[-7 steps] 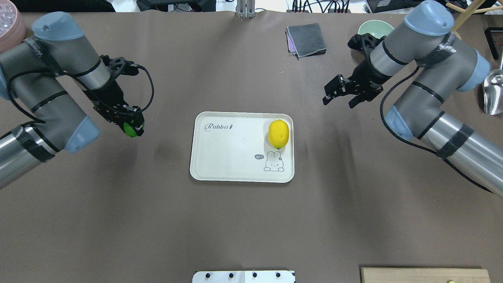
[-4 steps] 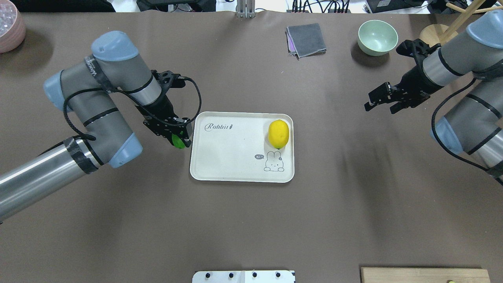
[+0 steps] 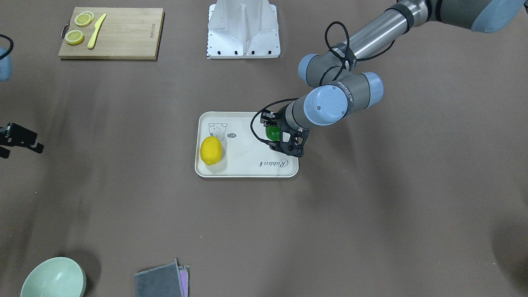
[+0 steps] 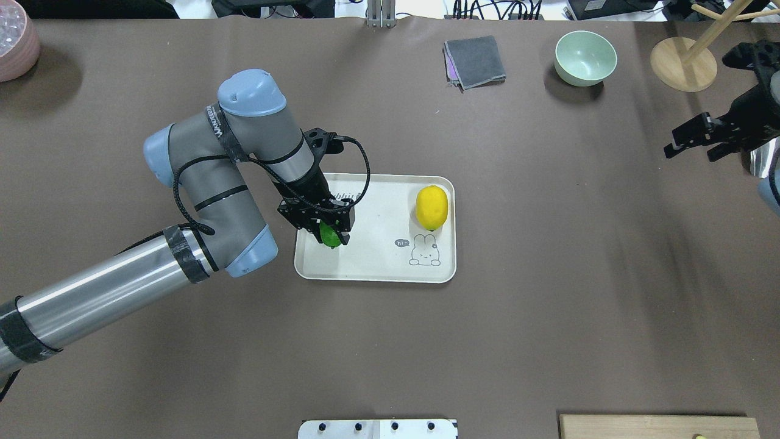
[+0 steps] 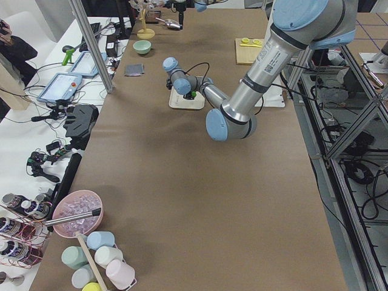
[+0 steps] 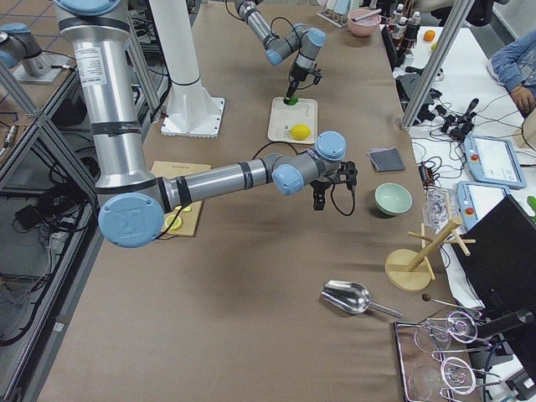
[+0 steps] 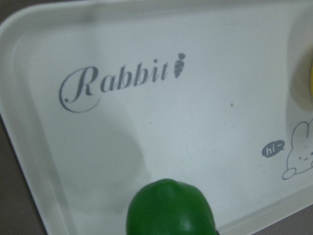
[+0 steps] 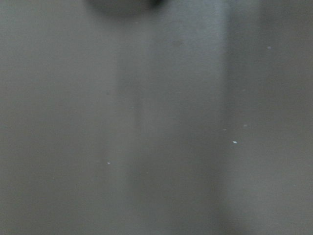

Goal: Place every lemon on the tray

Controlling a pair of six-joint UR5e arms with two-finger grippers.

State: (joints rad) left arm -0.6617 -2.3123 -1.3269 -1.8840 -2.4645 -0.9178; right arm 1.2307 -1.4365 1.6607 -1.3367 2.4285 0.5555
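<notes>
The cream tray (image 4: 378,262) with the "Rabbit" script lies at the table's middle. The yellow lemon (image 4: 432,207) rests on the tray's right part, above the rabbit drawing; it also shows in the front view (image 3: 211,150). My left gripper (image 4: 332,233) is shut on the green lemon (image 4: 331,238) and holds it over the tray's left part. The left wrist view shows the green lemon (image 7: 168,208) just above the tray (image 7: 146,137). My right gripper (image 4: 691,149) is open and empty, far right of the tray over bare table.
A pale green bowl (image 4: 585,58), a folded grey cloth (image 4: 475,61) and a wooden stand (image 4: 682,56) sit at the far side. A pink bowl (image 4: 15,39) is at the far left. A cutting board (image 3: 119,37) with lemon slices lies near the robot's base.
My left arm has carried the green lemon rightward, from left of the tray to over its left part. My right arm has drawn back to the right, away from the tray.
</notes>
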